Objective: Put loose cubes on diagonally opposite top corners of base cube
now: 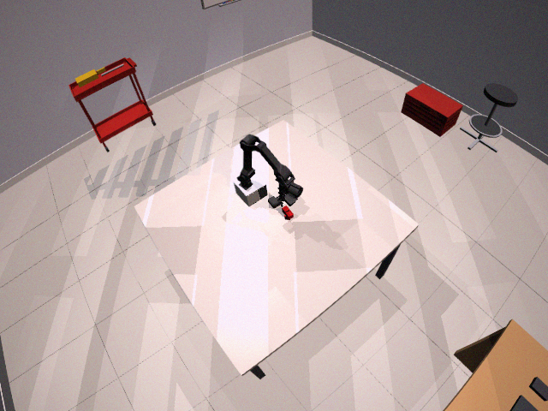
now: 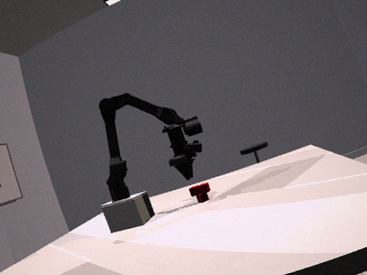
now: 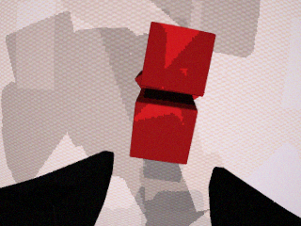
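The fixed red base cube (image 2: pixel 203 197) (image 3: pixel 139 79) stands on the table, mostly hidden from above by two red cubes on top. The near cube (image 3: pixel 162 134) (image 2: pixel 194 191) and the far cube (image 3: pixel 179 58) (image 2: pixel 204 186) sit over opposite corners of it and overhang. Both look about level. A narrow dark gap shows between them in the wrist view. In the top view the near cube (image 1: pixel 285 209) and far cube (image 1: pixel 288 216) look tiny. My gripper (image 2: pixel 188 178) (image 3: pixel 163 169) is open and empty, above the near cube, touching nothing.
The arm's grey base block (image 1: pixel 251 194) (image 2: pixel 125 213) stands on the table (image 1: pixel 256 309) (image 2: pixel 226 239) behind the gripper. A red cart (image 1: pixel 123 122), a red cabinet (image 1: pixel 431 106) and a stool (image 1: pixel 500 94) (image 2: pixel 253 147) stand away from the table.
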Robot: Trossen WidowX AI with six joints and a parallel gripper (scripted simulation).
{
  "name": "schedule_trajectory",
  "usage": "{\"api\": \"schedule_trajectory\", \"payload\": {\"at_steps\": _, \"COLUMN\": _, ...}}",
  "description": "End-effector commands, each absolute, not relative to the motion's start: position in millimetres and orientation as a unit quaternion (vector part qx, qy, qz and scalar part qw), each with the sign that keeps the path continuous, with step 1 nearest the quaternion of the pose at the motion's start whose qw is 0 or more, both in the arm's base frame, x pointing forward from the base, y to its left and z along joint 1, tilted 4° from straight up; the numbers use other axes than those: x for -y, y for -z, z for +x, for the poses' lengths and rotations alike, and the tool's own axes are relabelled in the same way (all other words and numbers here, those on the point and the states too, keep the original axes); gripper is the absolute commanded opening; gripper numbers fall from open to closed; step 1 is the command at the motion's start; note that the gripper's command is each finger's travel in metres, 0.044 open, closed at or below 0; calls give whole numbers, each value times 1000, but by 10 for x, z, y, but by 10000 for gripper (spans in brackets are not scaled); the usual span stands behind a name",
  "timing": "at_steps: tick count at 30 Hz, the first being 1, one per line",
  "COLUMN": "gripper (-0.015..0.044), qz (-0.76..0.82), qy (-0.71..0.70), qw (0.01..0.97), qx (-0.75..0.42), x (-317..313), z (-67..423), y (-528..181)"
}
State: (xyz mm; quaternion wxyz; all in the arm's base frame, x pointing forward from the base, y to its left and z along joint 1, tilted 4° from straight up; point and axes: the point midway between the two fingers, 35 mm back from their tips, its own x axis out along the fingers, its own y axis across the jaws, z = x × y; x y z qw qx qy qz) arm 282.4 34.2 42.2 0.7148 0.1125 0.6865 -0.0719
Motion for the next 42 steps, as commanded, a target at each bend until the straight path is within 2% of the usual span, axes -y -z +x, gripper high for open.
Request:
{"api": "schedule_trajectory", "payload": {"at_steps": 1, "gripper": 205, "qz": 112, "qy": 69, "qw": 719, "qx": -682, "x": -342, "z": 2839, "y": -504}}
{"api": "schedule_trajectory", "payload": {"at_steps": 16, "gripper": 205, "qz": 112, "qy": 69, "qw": 719, "qx": -682, "x": -338, "z": 2835, "y": -580}}
{"api": "schedule_trajectory", "payload": {"at_steps": 23, "gripper": 389, "qz": 113, "qy": 71, "qw": 717, "qx": -684, "x": -333, "z": 2824, "y": -640}}
{"api": "schedule_trajectory", "payload": {"at_steps": 24, "gripper": 400, "qz": 113, "qy": 71, "qw": 717, "qx": -684, "x": -333, "z": 2823, "y": -646}}
{"api": "schedule_trajectory", "payload": {"at_steps": 34, "gripper": 400, "qz": 113, "qy": 72, "qw": 715, "qx": -686, "x": -353, "z": 2816, "y": -647}}
{"api": "schedule_trajectory", "payload": {"at_steps": 42, "gripper": 400, "qz": 106, "qy": 62, "qw": 719, "qx": -684, "x": -1243, "z": 2792, "y": -709}}
